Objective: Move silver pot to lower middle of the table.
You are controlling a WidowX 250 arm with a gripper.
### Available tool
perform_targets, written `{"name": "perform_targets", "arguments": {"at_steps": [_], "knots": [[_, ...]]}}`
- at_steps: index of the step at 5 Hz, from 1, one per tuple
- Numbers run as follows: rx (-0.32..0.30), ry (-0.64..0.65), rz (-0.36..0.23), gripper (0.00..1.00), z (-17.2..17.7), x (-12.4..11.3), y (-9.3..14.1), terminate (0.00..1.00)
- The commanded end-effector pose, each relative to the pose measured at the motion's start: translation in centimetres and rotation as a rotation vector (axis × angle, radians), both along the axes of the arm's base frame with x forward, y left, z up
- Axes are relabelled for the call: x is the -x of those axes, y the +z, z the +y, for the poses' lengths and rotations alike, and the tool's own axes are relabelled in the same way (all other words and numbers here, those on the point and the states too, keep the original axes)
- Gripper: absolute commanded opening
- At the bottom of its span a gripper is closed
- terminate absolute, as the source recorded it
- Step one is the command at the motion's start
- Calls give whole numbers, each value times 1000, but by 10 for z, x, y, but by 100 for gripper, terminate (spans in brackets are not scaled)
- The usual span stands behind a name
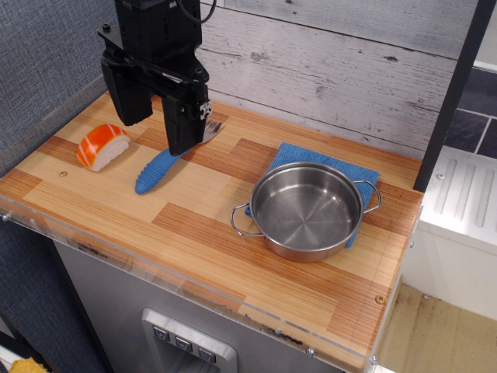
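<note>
The black tool (155, 116) is hanging upright with its jaws spread and empty above the tabletop (116, 210), while the silver pot (307, 211) is sitting well apart to its right, nearer the front edge, partly on a blue cloth (326, 163).

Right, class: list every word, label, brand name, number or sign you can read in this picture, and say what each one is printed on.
There is no readable text anywhere in this view.
The silver pot, blue cloth, fork with the blue handle and salmon sushi piece carry no markings.
The black claw shows no legible label.
The grey buttons below the table edge bear marks too small to read.
</note>
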State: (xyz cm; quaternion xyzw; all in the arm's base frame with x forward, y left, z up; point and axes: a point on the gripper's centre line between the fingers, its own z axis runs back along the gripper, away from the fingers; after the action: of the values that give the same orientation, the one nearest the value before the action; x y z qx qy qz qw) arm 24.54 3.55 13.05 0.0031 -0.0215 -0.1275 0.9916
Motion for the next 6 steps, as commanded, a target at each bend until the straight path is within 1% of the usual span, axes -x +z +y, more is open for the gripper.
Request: {"name": "perform_targets", "arguments": {"at_steps": [1, 2, 3, 4, 5, 6], "knots": [[0, 0, 0, 100, 0, 0, 0, 0], [-6, -14, 0, 100, -19, -33, -28, 0], [-36, -35, -36, 100, -34, -62, -54, 0], [-66, -66, -52, 100, -44, -86, -77, 0], [-82, -79, -57, 100, -48, -95, -84, 0], [-89, -82, -70, 100, -50, -95, -81, 0]]}}
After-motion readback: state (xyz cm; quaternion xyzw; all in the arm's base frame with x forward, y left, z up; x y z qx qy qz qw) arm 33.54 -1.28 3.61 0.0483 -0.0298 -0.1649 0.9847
